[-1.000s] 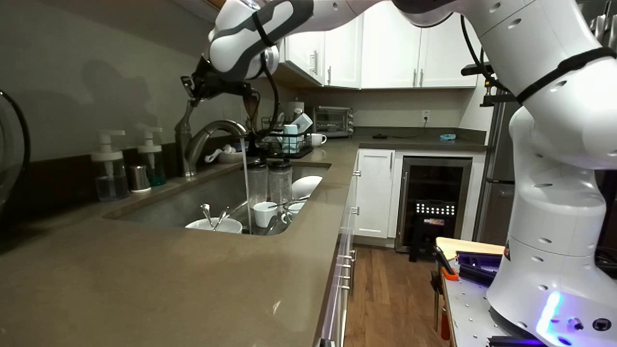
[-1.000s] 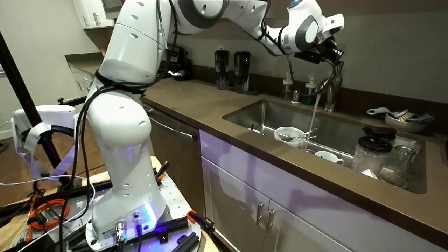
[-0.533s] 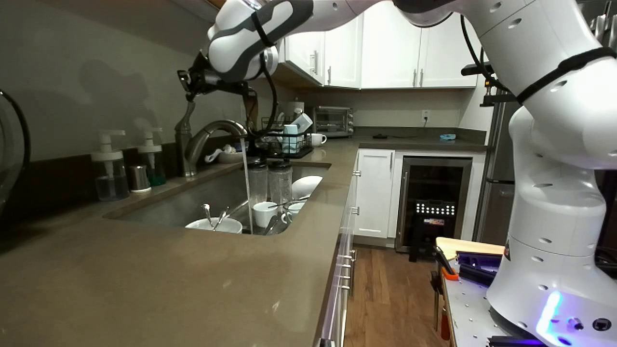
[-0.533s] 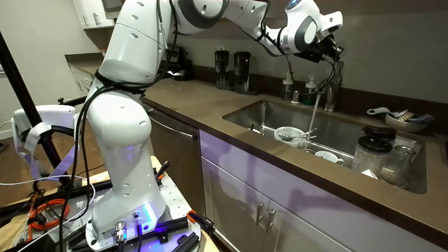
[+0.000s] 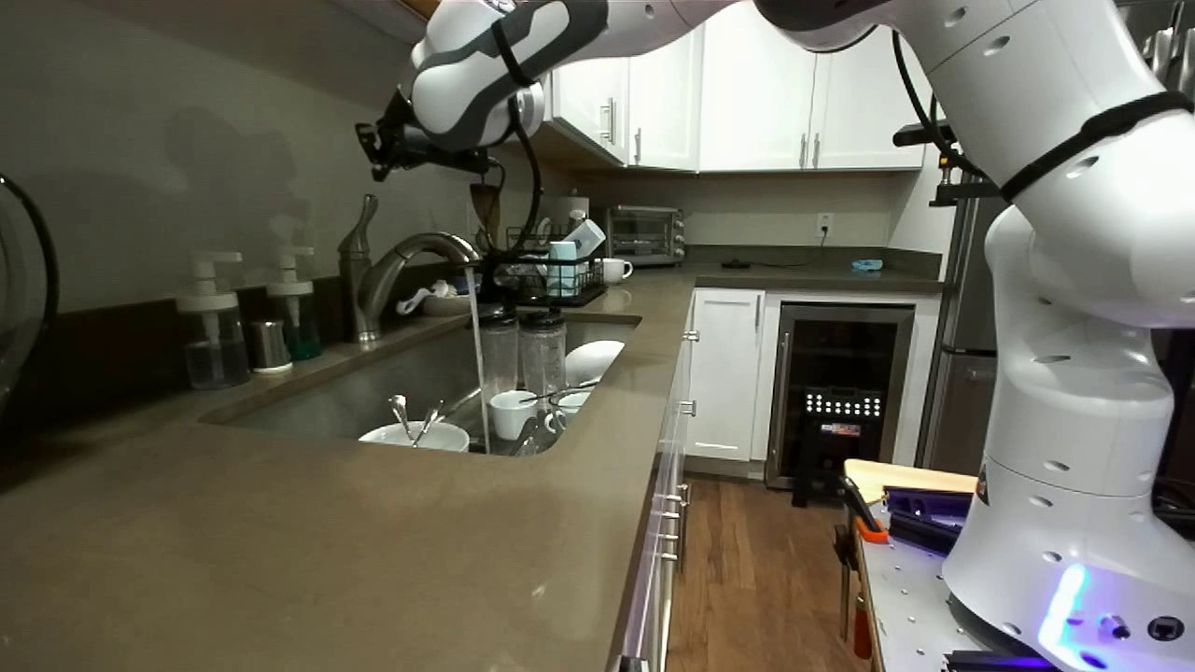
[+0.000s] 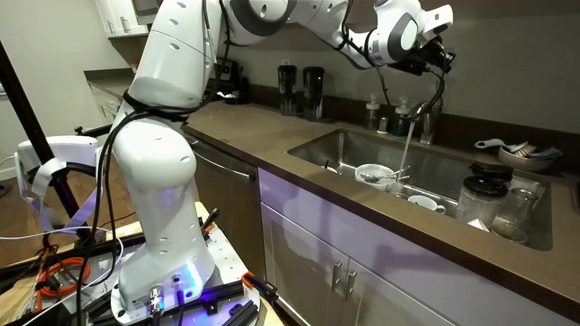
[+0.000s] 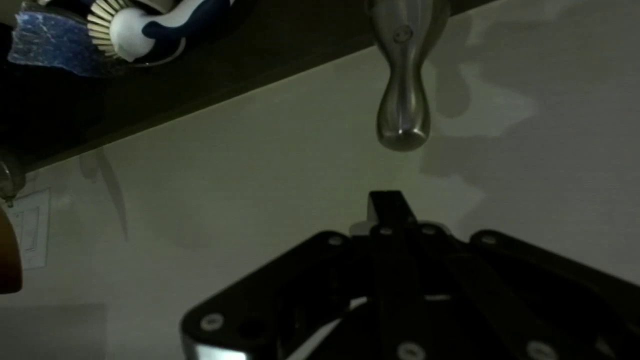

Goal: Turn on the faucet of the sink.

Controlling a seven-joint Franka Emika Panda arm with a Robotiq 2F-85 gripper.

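Observation:
The metal faucet stands behind the sink, and water runs from its spout into the basin. The stream also shows in an exterior view. The faucet's upright lever handle ends in a rounded tip; it hangs at the top of the wrist view. My gripper is just above the handle tip, apart from it. In the wrist view the black fingertips are together with nothing between them. In an exterior view, the gripper and cables partly hide the handle.
Soap dispensers and a metal cup stand beside the faucet. The sink holds a white bowl, a mug and lidded jars. A bowl with brushes and a dish rack stand beyond. The wall is behind the faucet.
My gripper was at the tip of the faucet handle in the earlier frames. It has now risen off the handle. Water runs in all frames.

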